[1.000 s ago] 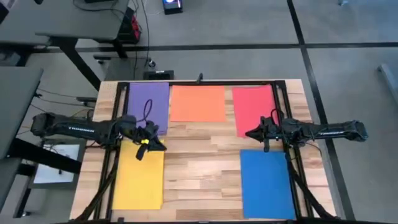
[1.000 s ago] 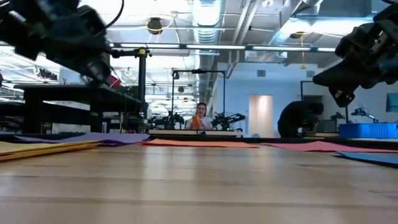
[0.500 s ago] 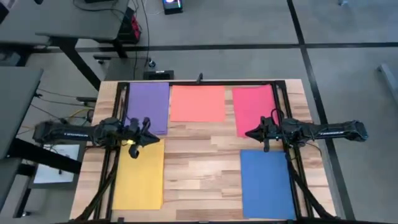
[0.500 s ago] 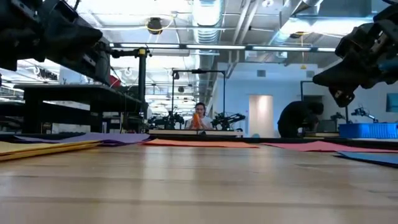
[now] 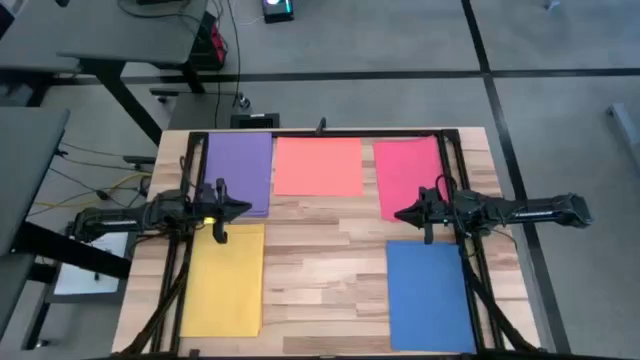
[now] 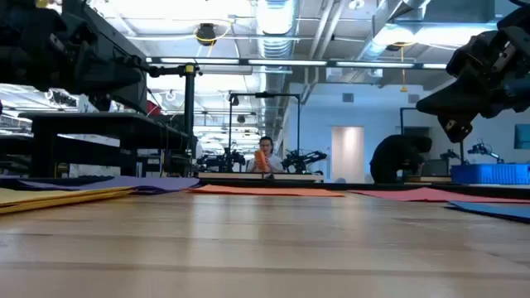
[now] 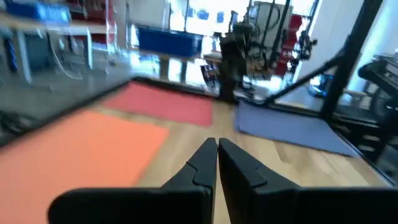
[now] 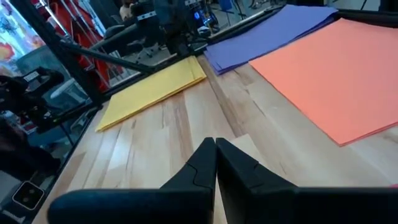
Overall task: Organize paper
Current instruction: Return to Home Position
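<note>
Five sheets of paper lie flat on the wooden table: purple [image 5: 238, 172] at the far left, salmon-orange [image 5: 318, 166] at the far middle, pink-red [image 5: 408, 175] at the far right, yellow [image 5: 224, 279] at the near left, blue [image 5: 429, 295] at the near right. My left gripper [image 5: 243, 208] hangs shut above the gap between the purple and yellow sheets, touching nothing. My right gripper [image 5: 398, 214] hangs shut beside the pink-red sheet's near left corner, clear of the table.
A black frame [image 5: 320, 134] runs along the table's far edge and down both sides under the arms. Bare wood [image 5: 325, 270] lies in the middle between the yellow and blue sheets. In the low view a person [image 6: 263, 156] sits far behind the table.
My left gripper has drawn back from over the yellow sheet's far edge toward the table's left and far side, and has levelled out. The sheets have stayed where they were.
</note>
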